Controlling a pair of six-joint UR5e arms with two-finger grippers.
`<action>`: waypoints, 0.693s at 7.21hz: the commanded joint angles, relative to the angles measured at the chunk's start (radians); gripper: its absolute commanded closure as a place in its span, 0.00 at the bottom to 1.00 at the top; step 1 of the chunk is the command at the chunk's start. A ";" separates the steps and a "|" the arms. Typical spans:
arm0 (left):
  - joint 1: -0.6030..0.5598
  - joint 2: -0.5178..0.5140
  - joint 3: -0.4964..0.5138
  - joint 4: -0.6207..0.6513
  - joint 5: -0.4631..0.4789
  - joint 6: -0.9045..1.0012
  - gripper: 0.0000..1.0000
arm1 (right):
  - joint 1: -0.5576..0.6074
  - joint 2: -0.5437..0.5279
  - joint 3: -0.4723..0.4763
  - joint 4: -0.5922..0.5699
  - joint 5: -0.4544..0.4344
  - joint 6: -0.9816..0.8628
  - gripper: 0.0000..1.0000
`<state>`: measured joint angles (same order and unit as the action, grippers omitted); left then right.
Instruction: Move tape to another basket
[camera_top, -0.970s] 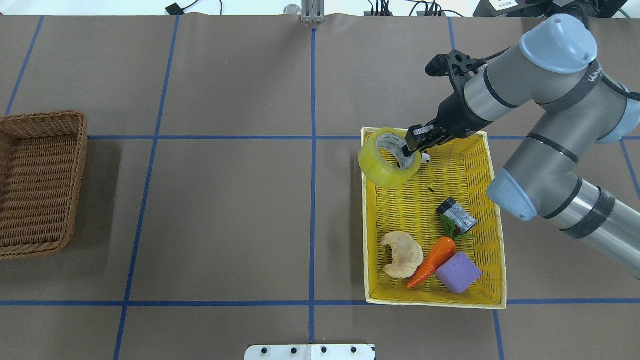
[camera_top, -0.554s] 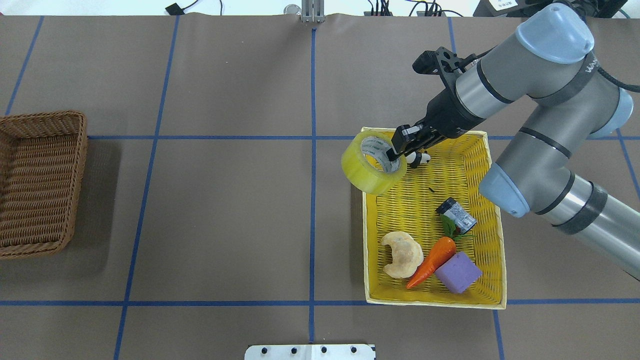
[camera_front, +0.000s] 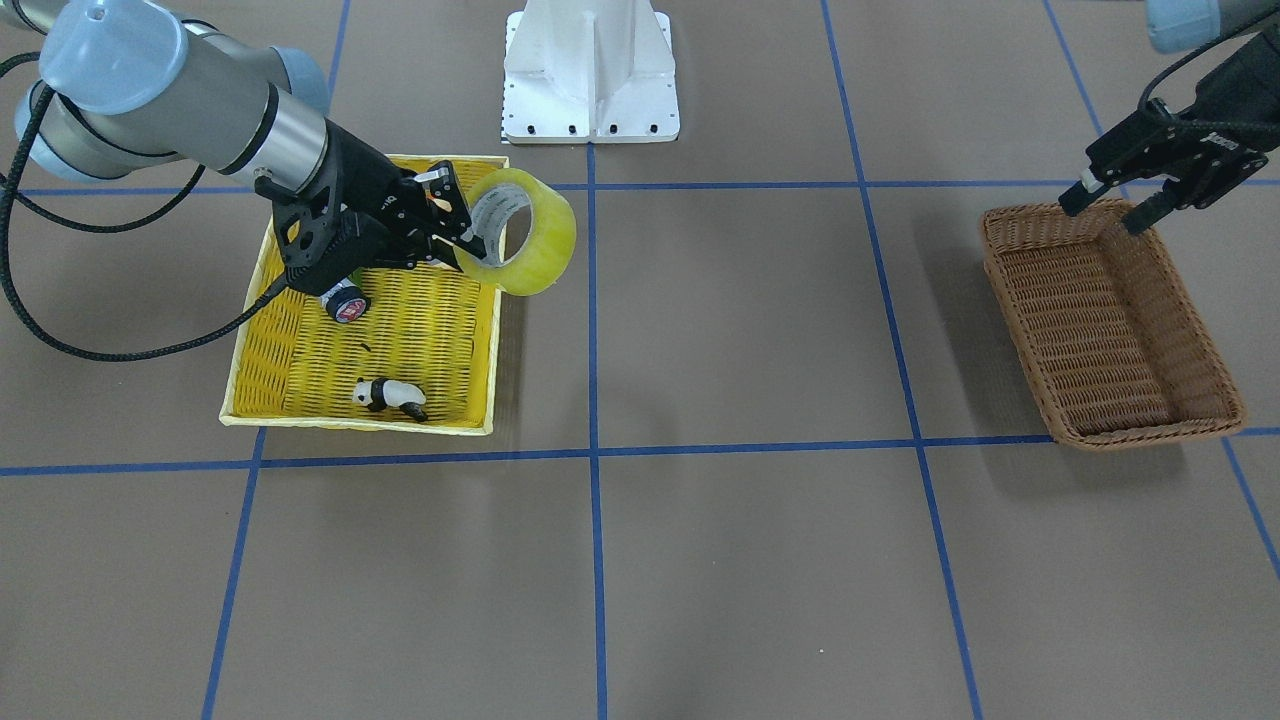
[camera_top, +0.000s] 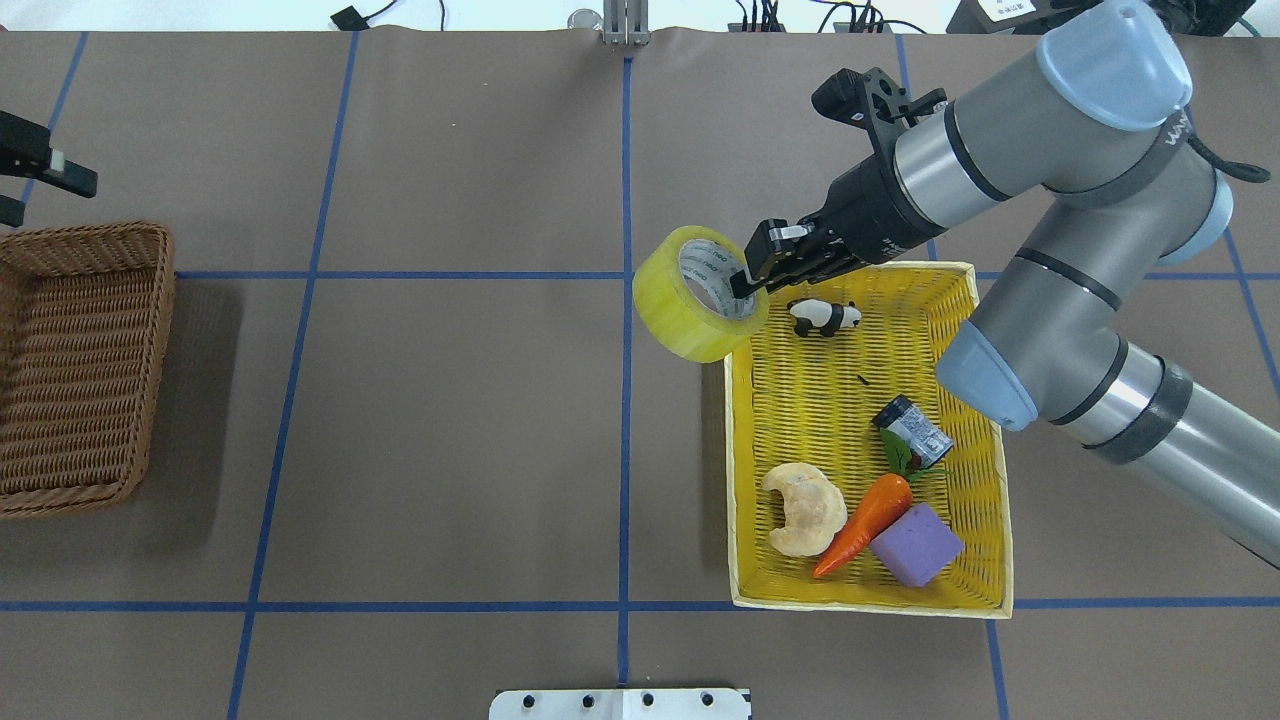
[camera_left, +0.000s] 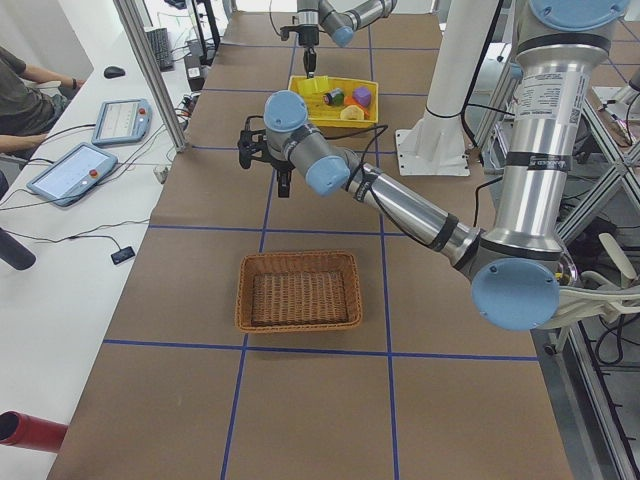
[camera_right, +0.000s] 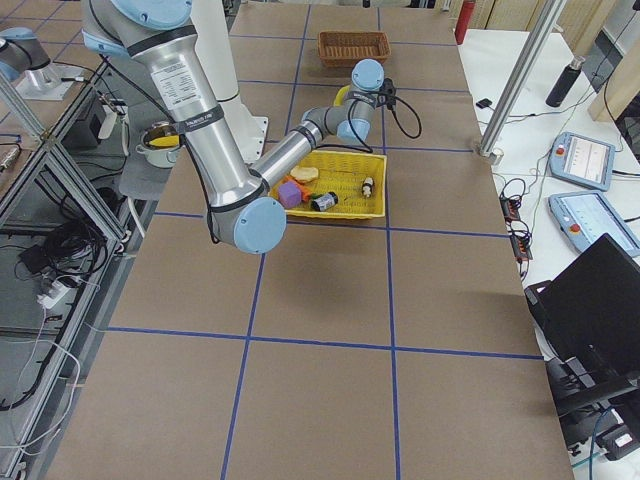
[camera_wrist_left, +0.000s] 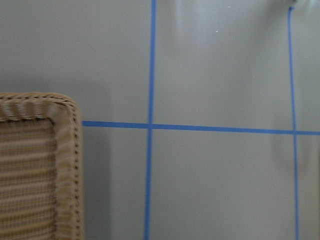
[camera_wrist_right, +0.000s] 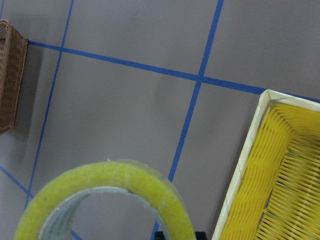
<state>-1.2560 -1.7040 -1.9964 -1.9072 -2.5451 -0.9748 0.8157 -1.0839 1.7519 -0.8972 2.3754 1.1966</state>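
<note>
Glossy tape (camera_top: 682, 330) ring has shifted past woven tray's (camera_top: 800, 400) rim, right hand (camera_top: 745, 285) gripping it.

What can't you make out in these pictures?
Tape: right wrist view's bottom edge cuts off its lower half.
Basket: left wrist view shows only one blurred corner.
Left gripper: mostly past overhead view's left edge.
Croissant, carrot: hidden behind right arm in front-facing view.

tape (camera_top: 682, 322) over tray (camera_top: 870, 603) corner, basket (camera_top: 150, 380) — far left
</note>
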 joint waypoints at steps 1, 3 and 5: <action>0.033 -0.089 0.001 -0.026 0.009 -0.183 0.02 | -0.088 0.002 -0.002 0.220 -0.167 0.273 1.00; 0.082 -0.153 0.013 -0.073 0.009 -0.254 0.02 | -0.190 0.033 -0.047 0.428 -0.319 0.472 1.00; 0.131 -0.174 0.031 -0.194 0.009 -0.331 0.02 | -0.204 0.068 -0.147 0.657 -0.349 0.588 1.00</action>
<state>-1.1556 -1.8619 -1.9792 -2.0317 -2.5357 -1.2500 0.6247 -1.0386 1.6623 -0.3788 2.0530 1.7034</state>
